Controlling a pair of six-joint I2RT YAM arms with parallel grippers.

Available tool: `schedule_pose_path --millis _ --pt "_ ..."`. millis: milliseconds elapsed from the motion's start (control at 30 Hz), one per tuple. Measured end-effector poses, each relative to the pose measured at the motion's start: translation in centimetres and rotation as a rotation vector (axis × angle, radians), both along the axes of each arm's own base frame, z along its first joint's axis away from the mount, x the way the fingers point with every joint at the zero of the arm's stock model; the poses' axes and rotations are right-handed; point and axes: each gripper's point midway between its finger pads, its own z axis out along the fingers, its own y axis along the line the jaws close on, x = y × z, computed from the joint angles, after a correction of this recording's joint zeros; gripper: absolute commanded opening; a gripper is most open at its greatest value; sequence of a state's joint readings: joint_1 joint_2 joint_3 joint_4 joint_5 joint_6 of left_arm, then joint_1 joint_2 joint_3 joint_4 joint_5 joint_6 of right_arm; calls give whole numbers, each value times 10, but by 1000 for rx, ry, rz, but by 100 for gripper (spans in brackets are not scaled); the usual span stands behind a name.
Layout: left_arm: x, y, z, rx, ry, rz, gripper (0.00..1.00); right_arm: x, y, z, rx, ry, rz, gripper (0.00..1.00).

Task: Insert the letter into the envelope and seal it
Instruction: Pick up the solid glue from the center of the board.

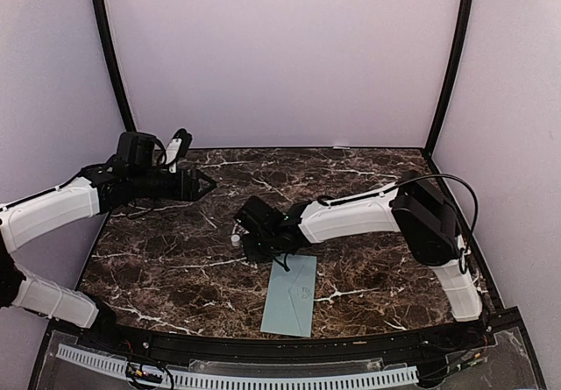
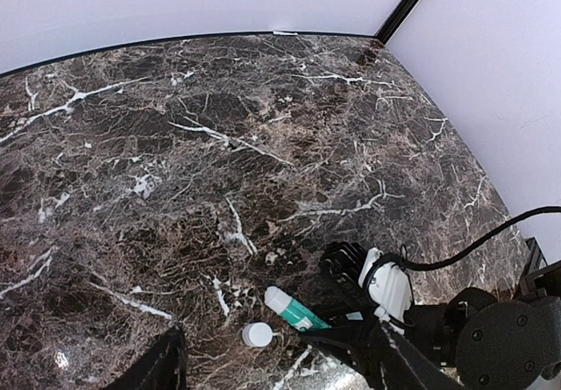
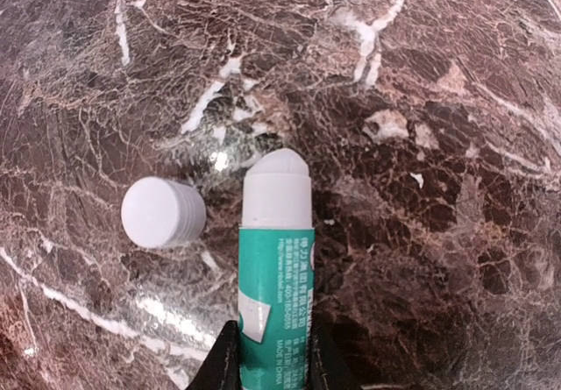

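The pale grey-teal envelope (image 1: 291, 295) lies flat near the table's front edge, just below my right gripper (image 1: 255, 237). The letter is not in view. In the right wrist view my right gripper (image 3: 270, 355) is shut on a white-and-green glue stick (image 3: 273, 258), one finger tight against each side, and the stick's bare white tip points away. Its white cap (image 3: 162, 212) stands loose on the marble to the left. My left gripper (image 1: 206, 184) hovers open at the far left, holding nothing. Its wrist view looks down on the glue stick (image 2: 296, 311) and cap (image 2: 257, 334).
The dark marble table (image 1: 175, 258) is walled by pale panels at the back and sides, with black corner posts (image 1: 451, 57). The right arm (image 1: 351, 215) reaches across the middle, its cable (image 1: 456, 188) looping above the elbow.
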State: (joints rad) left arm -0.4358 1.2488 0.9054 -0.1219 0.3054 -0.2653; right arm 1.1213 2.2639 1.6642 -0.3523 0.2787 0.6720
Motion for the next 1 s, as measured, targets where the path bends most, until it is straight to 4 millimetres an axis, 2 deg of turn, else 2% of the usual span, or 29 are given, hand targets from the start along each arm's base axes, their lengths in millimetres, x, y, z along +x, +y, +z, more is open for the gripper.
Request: schedule_pose_path --millis 133,233,333,433,567,667,833,1000 --pt "-3 5 12 -15 -41 19 69 -8 -12 6 44 14 5 13" --pt "-7 9 33 -78 -89 52 67 -13 -23 27 126 16 9 12" --pt "-17 12 51 -187 -116 81 66 -11 -33 72 262 -22 7 12" --pt "-30 8 67 -317 -119 72 65 -9 -37 125 422 -84 28 12" --pt "-52 -21 88 -437 -116 -48 65 -23 -48 184 632 -165 86 12" --pt "-80 -52 106 -507 -122 -180 66 -37 -59 213 745 -208 134 11" --pt "-126 -91 140 -635 -153 -373 67 -64 -79 256 913 -275 226 11" --pt "-149 -129 150 -673 -142 -488 67 -90 -94 301 1071 -348 332 11"
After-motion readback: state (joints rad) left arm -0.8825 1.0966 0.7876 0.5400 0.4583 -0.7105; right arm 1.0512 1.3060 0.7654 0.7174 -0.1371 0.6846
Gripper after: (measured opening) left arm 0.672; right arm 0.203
